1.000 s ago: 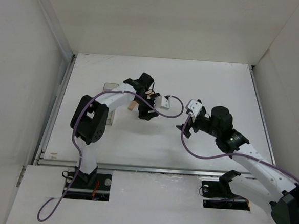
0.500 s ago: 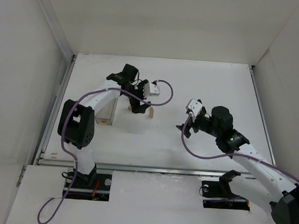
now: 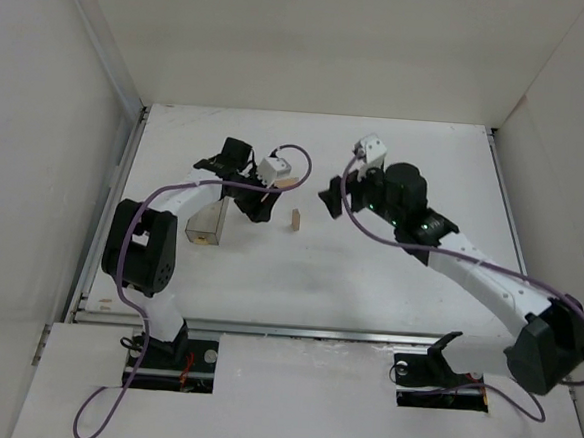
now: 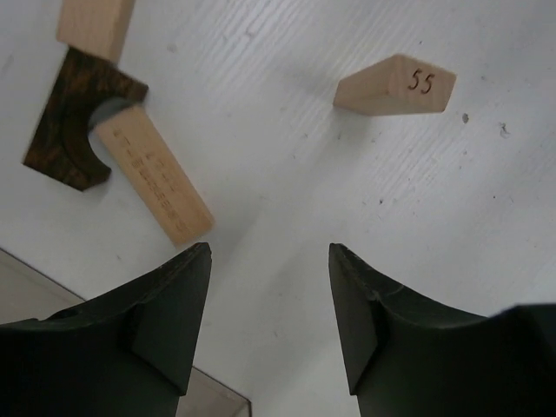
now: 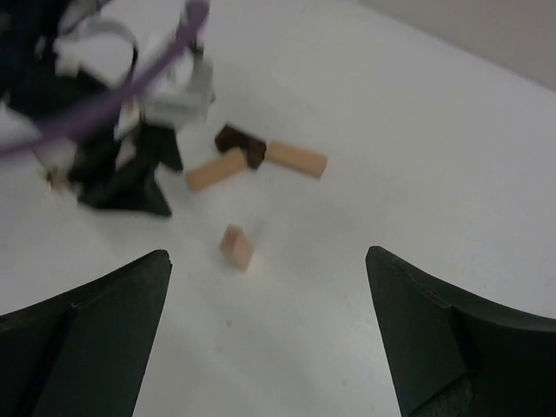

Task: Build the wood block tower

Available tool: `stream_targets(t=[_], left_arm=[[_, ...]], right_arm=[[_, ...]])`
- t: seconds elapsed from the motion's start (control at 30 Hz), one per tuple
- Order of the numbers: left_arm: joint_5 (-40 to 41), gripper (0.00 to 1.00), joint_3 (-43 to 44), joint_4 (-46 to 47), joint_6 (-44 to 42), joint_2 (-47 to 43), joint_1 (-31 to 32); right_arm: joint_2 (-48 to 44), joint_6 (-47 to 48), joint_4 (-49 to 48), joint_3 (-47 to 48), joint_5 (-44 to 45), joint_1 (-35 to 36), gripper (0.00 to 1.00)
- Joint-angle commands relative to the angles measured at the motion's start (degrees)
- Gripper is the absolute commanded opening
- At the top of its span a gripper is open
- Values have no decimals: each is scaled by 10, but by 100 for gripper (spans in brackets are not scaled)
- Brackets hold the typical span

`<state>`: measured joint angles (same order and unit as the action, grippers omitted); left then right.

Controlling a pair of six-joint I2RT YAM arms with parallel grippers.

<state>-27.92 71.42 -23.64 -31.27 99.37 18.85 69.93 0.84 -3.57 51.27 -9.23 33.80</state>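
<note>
L gripper [image 4: 269, 252] has let go & pulled back. Its fingers [image 4: 165, 321] are parted w/ nothing between them. The block it carried a sec ago, block marked 55 [image 4: 395, 85], now stands alone on the table [image 4: 287, 174], ahead & right of the fingertips, clear of them.

So the wood block tower [image 3: 296, 219] has only its 1st upright down. 2nd upright + top bar are not yet placed, so it looks early in the job.

Ahead-left of the L fingers a loose tan block [image 4: 152, 174] lies flat, one end touching a dark arch piece [image 4: 74, 122]. Another tan block [image 4: 95, 26] sits beyond that at the frame edge. The flat one is nearest the L fingertip, so prob. the next pick.

Clear box [image 4: 35, 287] edge sits just beside the L finger on its outer side & could snag a low approach.

R gripper [image 5: 268, 254] has swung in toward the pile, fingers spread wide, empty. Block marked 55 is just ahead of its fingertips, pile further ahead. L gripper sits ahead-left of it by the same blocks, so there's a crowding risk if both go in.
</note>
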Motion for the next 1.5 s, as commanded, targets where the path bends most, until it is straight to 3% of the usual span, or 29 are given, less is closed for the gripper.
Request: stream_targets(t=[0.0, 0.07, 0.13, 0.23, 0.3, 0.47, 0.5, 0.53, 0.67, 0.73, 0.83, 1.2, 1.47], left_arm=[[42, 53, -42, 78, 109, -64, 2], [80, 53, -54, 108, 164, -69, -3], [133, 46, -54, 115, 202, -75, -9], [167, 38, -48, 110, 246, -81, -31], [167, 38, -63, 119, 253, -89, -31], [161, 42, -74, 124, 243, -88, -31], [169, 42, -74, 124, 248, -88, -31], [175, 42, -80, 124, 255, -88, -31], [187, 46, -91, 136, 276, -83, -36], [187, 47, -91, 148, 281, -77, -36], [187, 49, -98, 155, 290, -77, -36], [187, 49, -103, 160, 290, -72, -36], [187, 50, -103, 160, 278, -72, -36]], right_arm=[[67, -90, 30, 132, 166, 38, 100], [106, -90, 101, 208, 250, 68, 100], [157, -90, 163, 258, 399, 89, 100], [200, -51, 171, 313, 538, 116, 100], [210, -51, 166, 336, 515, 116, 100], [255, -51, 190, 384, 225, 116, 100], [263, -61, 201, 390, 202, 116, 100], [272, -73, 210, 402, 191, 116, 87], [347, -149, 300, 451, 228, 116, 68], [375, -179, 374, 478, 260, 116, 67], [404, -192, 404, 493, 260, 116, 67], [457, -205, 410, 493, 210, 122, 63], [483, -217, 410, 503, 204, 122, 53]])
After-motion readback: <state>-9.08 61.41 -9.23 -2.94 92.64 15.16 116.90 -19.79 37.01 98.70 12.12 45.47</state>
